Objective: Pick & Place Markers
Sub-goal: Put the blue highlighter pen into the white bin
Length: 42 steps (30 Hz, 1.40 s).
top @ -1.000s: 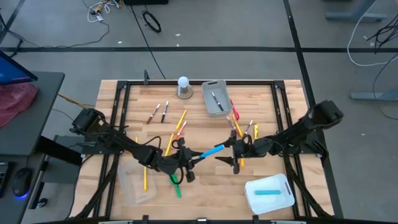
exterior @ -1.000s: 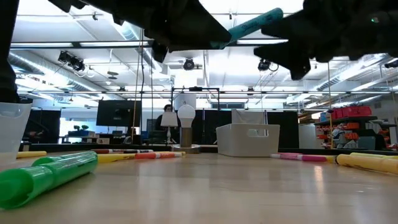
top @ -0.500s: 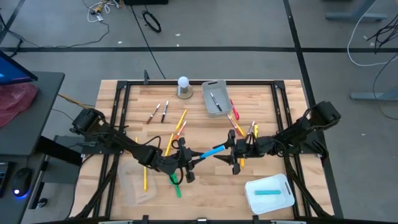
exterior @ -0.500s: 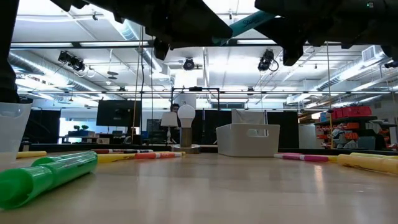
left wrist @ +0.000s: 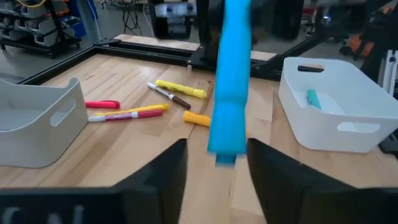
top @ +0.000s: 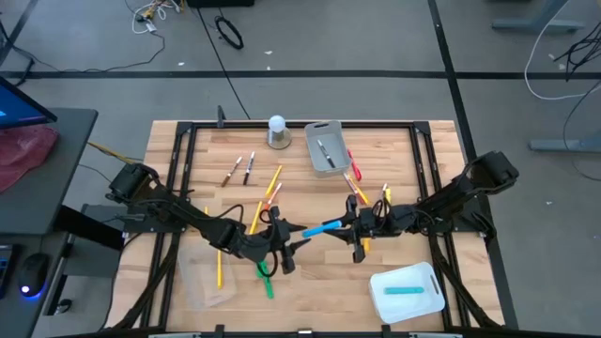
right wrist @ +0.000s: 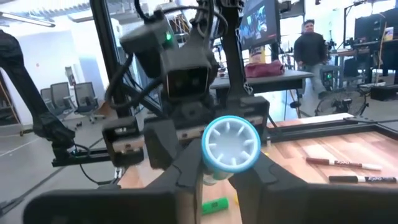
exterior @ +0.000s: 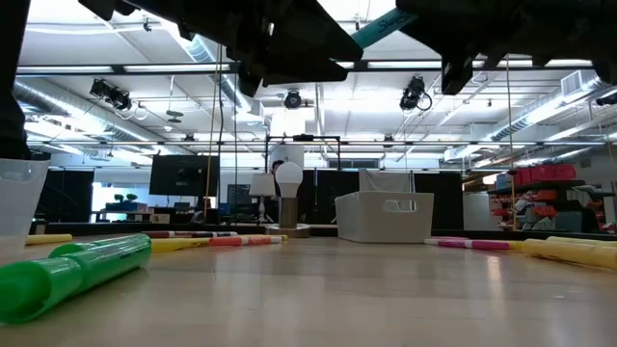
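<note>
Above the middle of the wooden table (top: 188, 150) a blue marker (top: 322, 227) hangs in the air between the two arms, lying roughly level and pointing from one gripper to the other. The right gripper (top: 351, 225) has its jaws clamped on the marker's right end; in the right wrist view the round blue butt (right wrist: 231, 144) sits squeezed between the two dark fingers (right wrist: 186, 173). The left gripper (top: 293, 236) is at the marker's other end with its jaws apart: in the left wrist view the marker (left wrist: 229, 81) stands in the gap with daylight on either side, touching neither finger (left wrist: 163, 168). In the low view only a slanted blue stretch of it (exterior: 384, 24) shows between the dark arm bodies near the top. On the table below the left gripper lies a green marker (top: 266, 278), and a yellow marker (top: 218, 261) lies to its left, inside a clear container (top: 208, 278). More markers are scattered toward the far left and the middle, a cluster of them (top: 368, 194) lying just beyond the right gripper. A grey bin (top: 326, 147) at the far edge holds one dark marker, with a white ball on a grey base (top: 277, 130) just left of it. A white bin (top: 408, 293) at the near right holds a teal marker (top: 403, 290).
</note>
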Motion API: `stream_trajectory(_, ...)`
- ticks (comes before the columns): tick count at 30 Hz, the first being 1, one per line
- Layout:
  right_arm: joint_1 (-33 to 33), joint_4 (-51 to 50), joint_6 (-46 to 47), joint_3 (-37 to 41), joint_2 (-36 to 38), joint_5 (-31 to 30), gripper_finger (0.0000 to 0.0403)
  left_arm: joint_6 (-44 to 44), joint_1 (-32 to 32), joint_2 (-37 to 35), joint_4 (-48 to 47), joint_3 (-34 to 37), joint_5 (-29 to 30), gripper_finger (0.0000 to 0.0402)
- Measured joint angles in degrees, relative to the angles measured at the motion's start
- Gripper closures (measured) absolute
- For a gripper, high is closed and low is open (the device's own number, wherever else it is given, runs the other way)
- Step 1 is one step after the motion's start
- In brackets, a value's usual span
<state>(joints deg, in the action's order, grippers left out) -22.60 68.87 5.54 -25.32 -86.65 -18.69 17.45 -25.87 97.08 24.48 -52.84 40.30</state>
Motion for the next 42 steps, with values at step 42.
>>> stream_trajectory(42, -27.70, -118.45, 54.02, -28.23, 7.53, 26.24, 0.0342, 4.46, 0.00, 0.17, -5.17, -0.04, -2.68, 0.0165)
